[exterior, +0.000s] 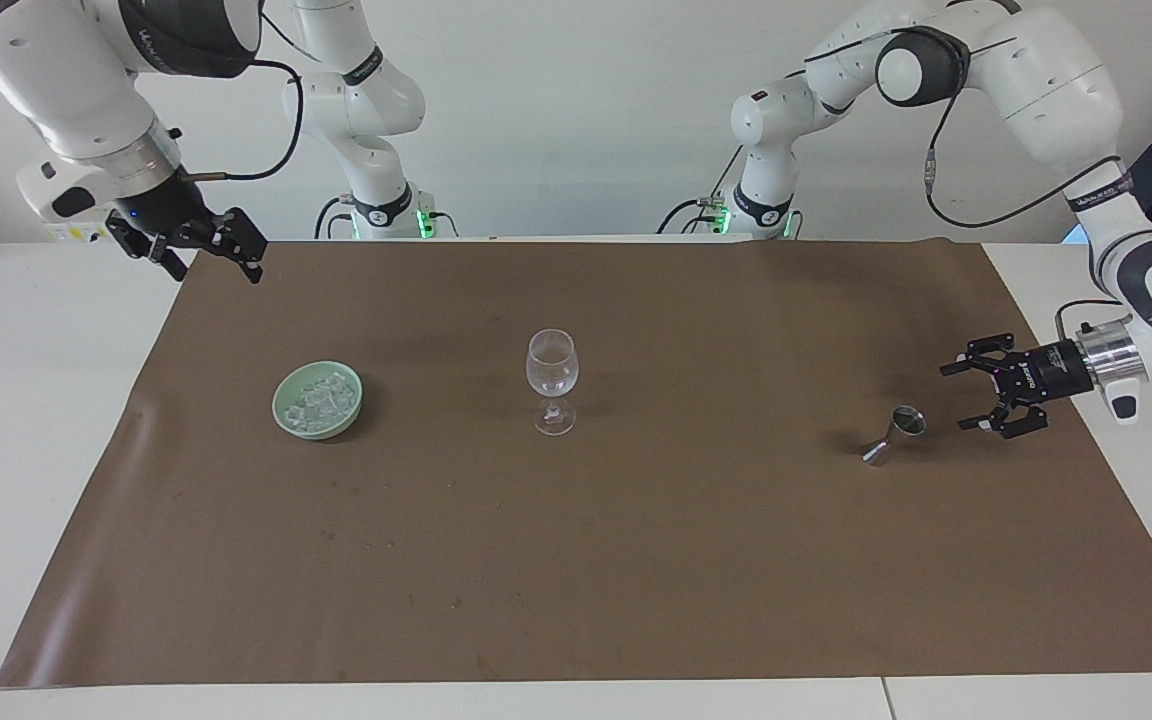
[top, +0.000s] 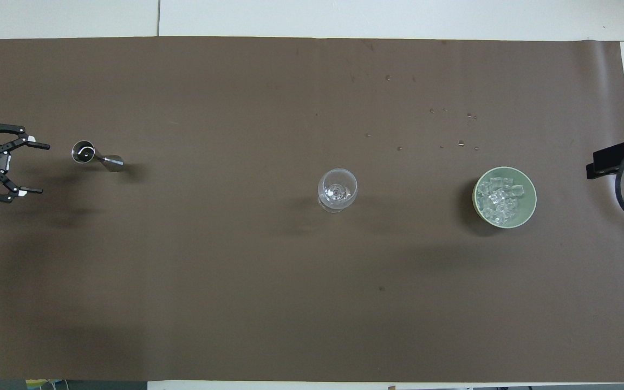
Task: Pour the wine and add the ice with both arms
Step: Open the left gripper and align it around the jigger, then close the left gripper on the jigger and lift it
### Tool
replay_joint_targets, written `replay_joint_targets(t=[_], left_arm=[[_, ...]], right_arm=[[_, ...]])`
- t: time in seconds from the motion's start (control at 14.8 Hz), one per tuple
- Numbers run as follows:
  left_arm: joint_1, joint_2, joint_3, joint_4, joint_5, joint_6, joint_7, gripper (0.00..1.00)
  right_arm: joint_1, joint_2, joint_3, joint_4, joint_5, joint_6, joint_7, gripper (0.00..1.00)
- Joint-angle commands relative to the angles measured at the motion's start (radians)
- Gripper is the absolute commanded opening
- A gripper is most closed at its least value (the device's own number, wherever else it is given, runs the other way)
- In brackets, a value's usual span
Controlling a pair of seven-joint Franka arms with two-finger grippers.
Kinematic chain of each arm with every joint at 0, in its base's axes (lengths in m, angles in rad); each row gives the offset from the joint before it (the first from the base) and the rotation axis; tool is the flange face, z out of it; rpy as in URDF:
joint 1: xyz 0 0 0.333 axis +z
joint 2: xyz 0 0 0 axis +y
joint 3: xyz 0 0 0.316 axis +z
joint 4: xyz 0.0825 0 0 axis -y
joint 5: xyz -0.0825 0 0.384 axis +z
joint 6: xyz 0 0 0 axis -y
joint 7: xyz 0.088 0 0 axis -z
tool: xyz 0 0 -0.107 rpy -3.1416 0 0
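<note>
An empty wine glass (exterior: 551, 380) stands mid-mat; it also shows in the overhead view (top: 337, 189). Ice cubes (exterior: 319, 397) (top: 499, 199) fill a pale green bowl (exterior: 281, 412) (top: 530, 187) toward the right arm's end. A small steel jigger (exterior: 894, 436) (top: 95, 156) sits toward the left arm's end. My left gripper (exterior: 956, 398) (top: 42, 168) is open, low over the mat, beside the jigger and apart from it, its fingers pointing at it. My right gripper (exterior: 218, 268) is open and empty, raised over the mat's edge at the right arm's end.
The brown mat (exterior: 636, 560) covers most of the white table (exterior: 26, 400). Several small droplets (top: 455, 130) lie on the mat, farther from the robots than the bowl.
</note>
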Motion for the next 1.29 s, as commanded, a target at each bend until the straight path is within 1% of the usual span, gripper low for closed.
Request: replay_joint_targets(t=[0.0,0.14,0.2,0.41,0.47,0.68,0.88,1.08,1.22], left_arm=[[0.011,-0.001,0.003,-0.074,-0.088,0.052,-0.041,1.00],[0.013,-0.024,0.003,-0.138,-0.109,0.074,-0.052,1.00],[0.017,-0.044,0.003,-0.190,-0.119,0.098,-0.049,1.00],[0.003,-0.068,0.001,-0.258,-0.178,0.117,-0.040,1.00],[0.006,-0.082,0.000,-0.295,-0.196,0.132,-0.011,1.00],[0.011,-0.111,0.000,-0.375,-0.311,0.167,0.060,1.00],[-0.009,-0.131,0.000,-0.428,-0.426,0.201,0.063,1.00],[-0.027,-0.133,-0.005,-0.444,-0.446,0.242,0.072,1.00],[-0.032,-0.133,-0.008,-0.471,-0.487,0.319,0.130,1.00]], right_arm=[[-0.017,-0.016,0.011,-0.016,0.000,0.003,-0.015,1.00],[-0.017,-0.016,0.011,-0.016,0.000,0.003,-0.015,1.00],[-0.017,-0.016,0.011,-0.016,0.000,0.003,-0.017,1.00],[-0.017,-0.016,0.011,-0.016,0.000,0.001,-0.015,1.00],[-0.017,-0.016,0.011,-0.016,0.000,0.003,-0.017,1.00],[-0.017,-0.016,0.011,-0.016,0.000,0.003,-0.017,1.00],[-0.017,-0.016,0.011,-0.016,0.000,0.003,-0.015,1.00],[-0.017,-0.016,0.011,-0.016,0.000,0.003,-0.015,1.00],[-0.017,-0.016,0.011,-0.016,0.000,0.003,-0.015,1.00]])
